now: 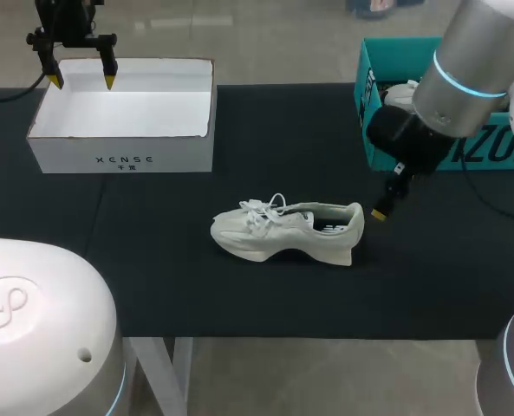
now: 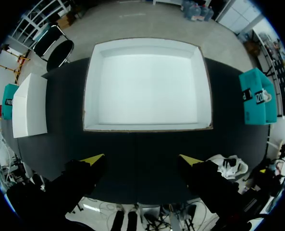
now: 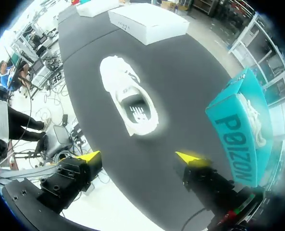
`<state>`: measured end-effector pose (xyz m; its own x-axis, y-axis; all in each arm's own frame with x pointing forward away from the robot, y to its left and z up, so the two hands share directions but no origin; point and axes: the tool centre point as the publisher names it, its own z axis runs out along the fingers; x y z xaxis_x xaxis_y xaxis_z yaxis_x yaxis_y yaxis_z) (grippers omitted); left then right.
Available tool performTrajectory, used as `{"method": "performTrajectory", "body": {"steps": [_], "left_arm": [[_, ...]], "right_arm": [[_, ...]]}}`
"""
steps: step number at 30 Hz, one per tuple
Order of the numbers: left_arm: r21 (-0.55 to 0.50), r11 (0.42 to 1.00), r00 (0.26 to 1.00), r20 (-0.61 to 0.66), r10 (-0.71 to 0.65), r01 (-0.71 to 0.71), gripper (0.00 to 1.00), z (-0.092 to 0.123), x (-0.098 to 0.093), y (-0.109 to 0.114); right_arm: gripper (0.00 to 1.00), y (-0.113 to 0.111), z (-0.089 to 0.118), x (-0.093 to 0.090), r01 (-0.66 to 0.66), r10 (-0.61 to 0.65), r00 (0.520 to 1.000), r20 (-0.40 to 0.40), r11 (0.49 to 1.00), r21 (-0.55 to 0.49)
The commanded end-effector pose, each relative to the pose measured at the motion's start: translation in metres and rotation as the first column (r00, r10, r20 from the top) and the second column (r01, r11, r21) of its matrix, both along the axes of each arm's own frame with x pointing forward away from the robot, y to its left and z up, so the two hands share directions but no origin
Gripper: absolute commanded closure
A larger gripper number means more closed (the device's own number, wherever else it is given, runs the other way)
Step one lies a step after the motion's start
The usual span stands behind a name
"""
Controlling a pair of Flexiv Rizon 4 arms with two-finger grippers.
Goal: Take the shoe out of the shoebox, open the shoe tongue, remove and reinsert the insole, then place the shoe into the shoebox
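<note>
A white sneaker (image 1: 289,230) lies on its sole in the middle of the black table, toe to the left; in the right wrist view the sneaker (image 3: 129,98) shows its opening with the insole inside, ahead of the fingers. The white shoebox (image 1: 125,125) stands empty at the back left, and the shoebox (image 2: 147,86) fills the left wrist view. My left gripper (image 1: 82,80) hangs open above the box's near side, its yellow tips apart; the left gripper (image 2: 141,159) holds nothing. My right gripper (image 1: 385,206) hovers open just right of the shoe's heel; the right gripper (image 3: 140,156) is empty.
A teal box (image 1: 413,100) with white contents stands at the back right, behind my right arm; the teal box (image 3: 241,130) is beside the right fingers. Another white box stands on the table beside the shoebox.
</note>
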<state>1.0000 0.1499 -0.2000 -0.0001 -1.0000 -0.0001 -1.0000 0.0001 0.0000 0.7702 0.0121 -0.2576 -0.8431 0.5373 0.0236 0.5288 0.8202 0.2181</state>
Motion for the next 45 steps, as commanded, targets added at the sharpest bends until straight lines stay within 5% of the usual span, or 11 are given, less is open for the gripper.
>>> {"method": "performTrajectory", "body": {"steps": [1,13,21,32,45], "left_arm": [[0.000,1.000,1.000,0.000,0.000,0.000,0.00,0.000,0.000,0.000],[0.000,1.000,1.000,0.000,0.000,0.000,0.00,0.000,0.000,0.000],[0.000,1.000,1.000,0.000,0.000,0.000,0.00,0.000,0.000,0.000],[0.000,1.000,1.000,0.000,0.000,0.000,0.00,0.000,0.000,0.000],[0.000,1.000,1.000,0.000,0.000,0.000,0.00,0.000,0.000,0.000]], "right_arm": [[0.00,-0.012,-0.007,-0.005,-0.240,0.213,0.967,0.142,0.948,0.211],[0.00,-0.012,-0.007,-0.005,-0.240,0.213,0.967,0.142,0.948,0.211],[0.00,-0.012,-0.035,0.021,-0.377,0.315,0.921,0.227,0.865,0.330],[0.00,-0.013,-0.085,0.048,-0.355,0.279,0.930,0.238,0.847,0.396],[0.00,0.012,-0.125,0.048,-0.416,0.295,0.906,0.304,0.754,0.508]]}}
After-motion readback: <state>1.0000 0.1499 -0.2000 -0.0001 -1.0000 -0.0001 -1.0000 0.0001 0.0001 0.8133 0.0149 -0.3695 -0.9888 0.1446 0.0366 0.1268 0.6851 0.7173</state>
